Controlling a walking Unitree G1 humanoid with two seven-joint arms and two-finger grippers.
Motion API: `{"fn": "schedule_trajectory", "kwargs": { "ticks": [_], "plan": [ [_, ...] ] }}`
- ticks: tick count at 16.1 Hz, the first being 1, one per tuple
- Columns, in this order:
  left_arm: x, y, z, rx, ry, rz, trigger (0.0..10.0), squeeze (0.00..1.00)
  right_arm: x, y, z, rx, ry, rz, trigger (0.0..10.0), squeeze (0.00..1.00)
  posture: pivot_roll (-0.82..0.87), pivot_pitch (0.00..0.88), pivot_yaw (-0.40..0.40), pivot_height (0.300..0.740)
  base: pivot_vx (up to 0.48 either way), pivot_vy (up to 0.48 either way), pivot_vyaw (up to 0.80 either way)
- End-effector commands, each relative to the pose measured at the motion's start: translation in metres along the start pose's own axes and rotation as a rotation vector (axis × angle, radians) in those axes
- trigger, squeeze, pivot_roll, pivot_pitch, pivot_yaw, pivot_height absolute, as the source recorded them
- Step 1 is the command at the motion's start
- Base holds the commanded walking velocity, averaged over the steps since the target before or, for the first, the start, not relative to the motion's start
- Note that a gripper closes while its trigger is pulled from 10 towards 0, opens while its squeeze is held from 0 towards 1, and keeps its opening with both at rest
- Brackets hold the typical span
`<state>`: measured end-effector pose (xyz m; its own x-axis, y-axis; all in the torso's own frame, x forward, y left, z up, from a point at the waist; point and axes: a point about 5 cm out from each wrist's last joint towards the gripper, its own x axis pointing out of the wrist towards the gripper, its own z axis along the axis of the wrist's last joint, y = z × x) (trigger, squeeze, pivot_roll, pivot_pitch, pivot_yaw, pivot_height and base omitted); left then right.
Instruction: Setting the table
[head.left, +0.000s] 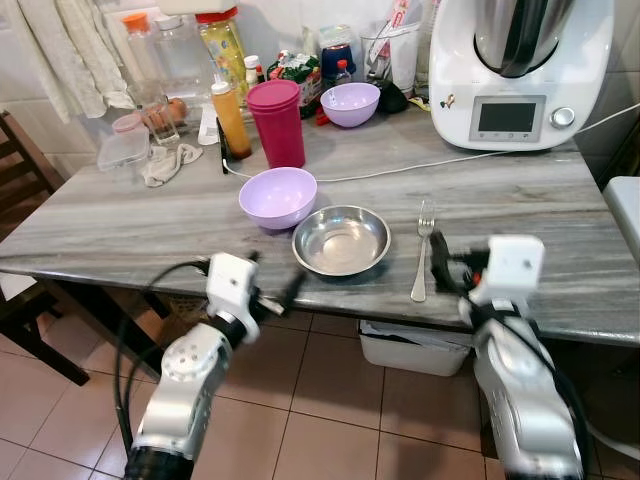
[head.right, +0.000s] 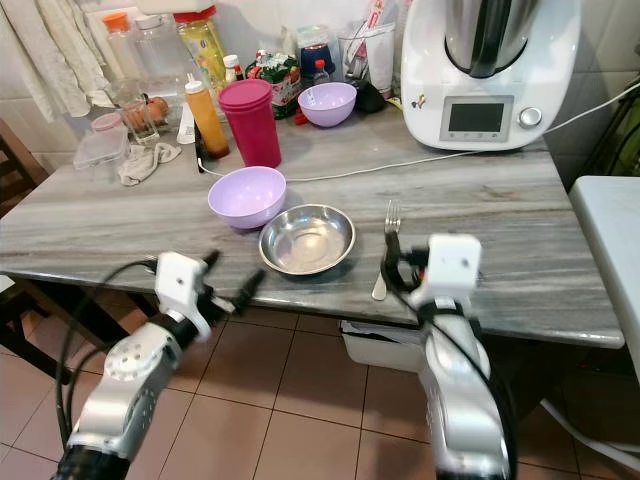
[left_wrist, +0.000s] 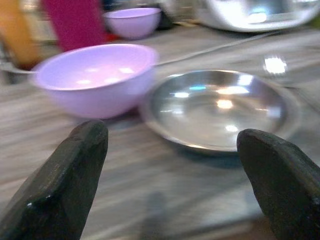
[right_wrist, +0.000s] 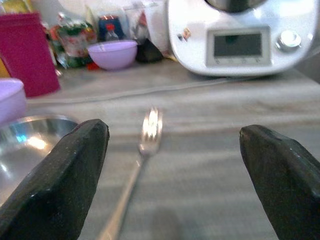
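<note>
A silver metal fork (head.left: 421, 251) lies near the grey marble worktop's (head.left: 140, 215) front edge, just ahead of the right tool (right_wrist: 172, 175), whose fingers are spread. The left tool (left_wrist: 175, 180), also spread, faces the round steel bowl (head.left: 341, 240) and the lilac plastic bowl (head.left: 277, 196) beside it.

The table (head.left: 120, 225) is being viewed from above and in front by both eye views, angled downward. It is being seen low and close along its surface by each wrist view. The steel bowl (left_wrist: 220, 107) is being shared by all four views.
</note>
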<state>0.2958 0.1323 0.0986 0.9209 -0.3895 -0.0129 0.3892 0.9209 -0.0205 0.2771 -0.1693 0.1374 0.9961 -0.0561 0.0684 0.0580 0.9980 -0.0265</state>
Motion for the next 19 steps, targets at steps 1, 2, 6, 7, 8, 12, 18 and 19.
{"fn": "schedule_trajectory", "kwargs": {
  "ticks": [1,2,6,7,8,12,18,19],
  "plan": [
    [0.0,0.009,-0.002,0.033,0.011,0.075,10.0,0.0,-0.006,0.0,0.004,-0.004,-0.002,-0.014,10.0,1.0,-0.33,0.0,0.138,0.74,0.0,0.0,0.0],
    [0.001,0.014,-0.001,0.055,0.005,0.119,10.0,0.0,-0.012,-0.005,0.002,-0.032,0.012,-0.045,10.0,0.0,-0.33,0.0,0.141,0.74,0.0,0.0,0.0],
    [-0.003,0.032,-0.008,0.106,0.039,0.302,10.0,0.0,-0.028,-0.024,-0.009,-0.056,0.086,-0.153,10.0,0.0,-0.33,0.0,0.139,0.74,0.0,0.0,0.0],
    [-0.004,0.035,-0.005,0.114,0.023,0.34,10.0,0.0,-0.029,-0.026,-0.008,-0.085,0.081,-0.153,10.0,0.0,-0.33,0.0,0.132,0.74,0.0,0.0,0.0],
    [-0.005,0.036,-0.002,0.104,0.0,0.355,10.0,0.0,-0.029,-0.028,-0.006,-0.097,0.057,-0.146,10.0,0.0,-0.32,0.0,0.123,0.74,0.0,0.0,0.0],
    [-0.013,0.033,-0.003,0.07,-0.002,0.322,10.0,0.0,-0.032,-0.022,-0.009,-0.057,0.125,-0.108,10.0,0.0,-0.31,0.0,0.093,0.74,0.0,0.0,0.0],
    [-0.048,0.055,-0.014,0.108,0.046,0.379,10.0,0.0,-0.025,-0.003,0.002,-0.051,0.041,-0.01,10.0,0.0,-0.26,0.0,0.082,0.74,0.0,0.0,0.0],
    [-0.052,0.057,-0.016,0.125,0.057,0.373,10.0,0.0,-0.027,-0.004,0.002,-0.05,0.044,-0.009,10.0,0.0,-0.26,0.0,0.084,0.74,0.0,0.0,0.0]
  ]
}}
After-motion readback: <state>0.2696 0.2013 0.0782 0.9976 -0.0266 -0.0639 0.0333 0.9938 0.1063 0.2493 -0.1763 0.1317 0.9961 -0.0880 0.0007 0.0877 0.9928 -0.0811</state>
